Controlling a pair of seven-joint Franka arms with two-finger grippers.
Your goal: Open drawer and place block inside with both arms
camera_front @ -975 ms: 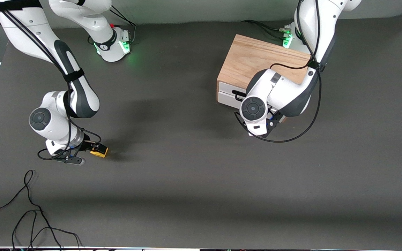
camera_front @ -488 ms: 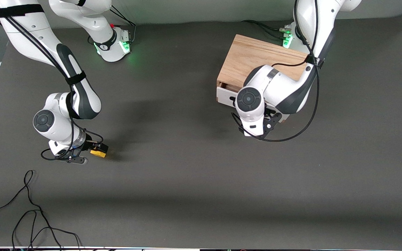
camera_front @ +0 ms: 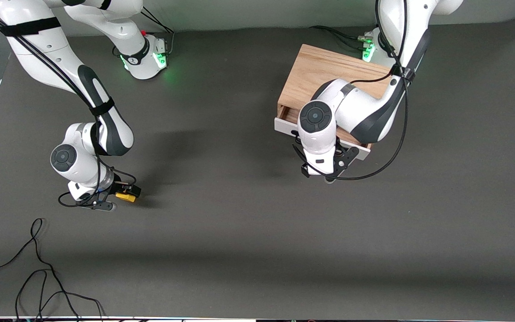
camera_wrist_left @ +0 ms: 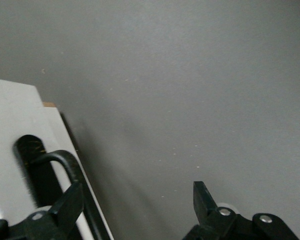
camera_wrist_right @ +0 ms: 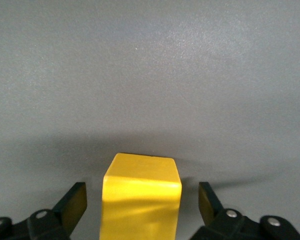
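The right gripper [camera_wrist_right: 140, 207] stands open astride the yellow block [camera_wrist_right: 141, 195] on the table [camera_front: 239, 232]. The left gripper [camera_wrist_left: 135, 205], open, hooks the handle [camera_wrist_left: 65, 165] of the part-open drawer [camera_front: 284, 123]; it may slip off.

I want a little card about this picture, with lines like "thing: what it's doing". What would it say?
drawer: pulled partly out of the wooden box, wood inside showing
handle: black, hooked by one finger of the left pincer
left pincer: open, at the drawer front
block: yellow, on the table, toward the right arm's end
right pincer: open, a finger on each side of the block, not touching it
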